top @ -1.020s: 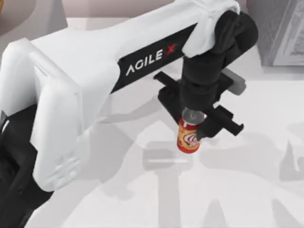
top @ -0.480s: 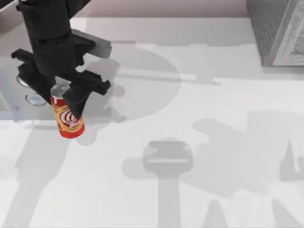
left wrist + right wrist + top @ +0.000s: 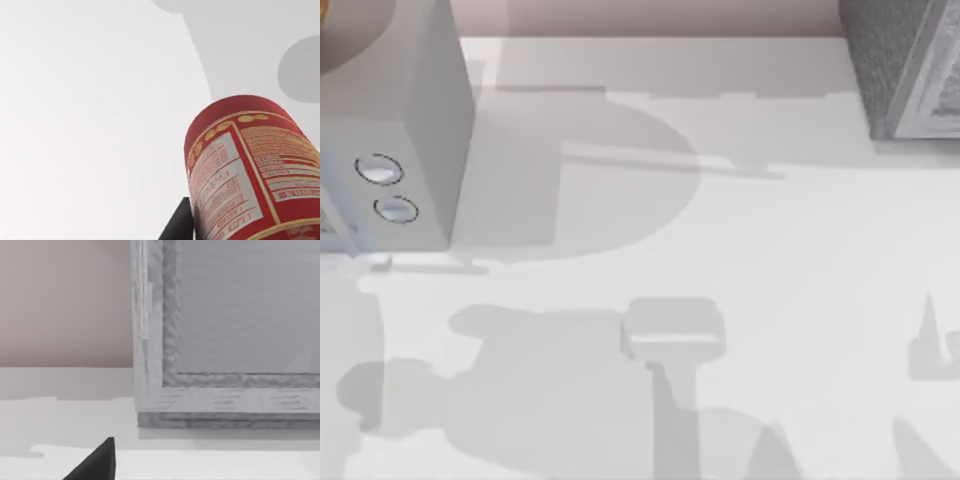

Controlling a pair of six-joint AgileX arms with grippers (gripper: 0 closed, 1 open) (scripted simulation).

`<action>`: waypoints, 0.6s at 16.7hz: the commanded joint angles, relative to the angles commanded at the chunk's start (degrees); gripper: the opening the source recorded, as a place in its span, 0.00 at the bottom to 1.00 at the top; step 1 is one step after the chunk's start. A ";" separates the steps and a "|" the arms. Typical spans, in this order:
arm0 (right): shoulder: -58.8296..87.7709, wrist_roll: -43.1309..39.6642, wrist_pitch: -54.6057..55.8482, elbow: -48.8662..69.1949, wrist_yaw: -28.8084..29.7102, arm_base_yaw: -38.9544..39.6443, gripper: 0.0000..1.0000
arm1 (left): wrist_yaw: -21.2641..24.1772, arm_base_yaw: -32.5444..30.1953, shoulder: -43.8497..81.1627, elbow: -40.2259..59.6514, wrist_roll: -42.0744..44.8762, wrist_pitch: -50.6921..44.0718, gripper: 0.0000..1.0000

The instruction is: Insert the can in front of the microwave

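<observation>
Currently the can sits against a dark finger of the left gripper, above pale table; grip can't be confirmed. Microwave at top view's upper left. Right arm faces the speckled box.

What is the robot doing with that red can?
The left arm has the can right in front of its wrist camera, with the white table beyond it; one dark finger shows beside the can. From above, the microwave stands at the table's left side, dials facing forward. A speckled grey box stands at the far right, and the right arm's camera looks at it from close up. Whether the can is set down yet, I cannot tell.
</observation>
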 joint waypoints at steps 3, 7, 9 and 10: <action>0.00 0.00 0.00 0.00 0.00 0.00 1.00 | -1.21 12.18 -0.96 -5.67 6.33 6.84 0.00; 0.00 0.00 0.00 0.00 0.00 0.00 1.00 | -2.82 22.79 1.50 -11.44 12.26 14.41 0.00; 0.00 0.00 0.00 0.00 0.00 0.00 1.00 | -3.24 25.03 2.56 -12.80 13.56 16.25 0.00; 0.00 0.00 0.00 0.00 0.00 0.00 1.00 | -3.30 25.31 2.71 -12.97 13.73 16.48 0.00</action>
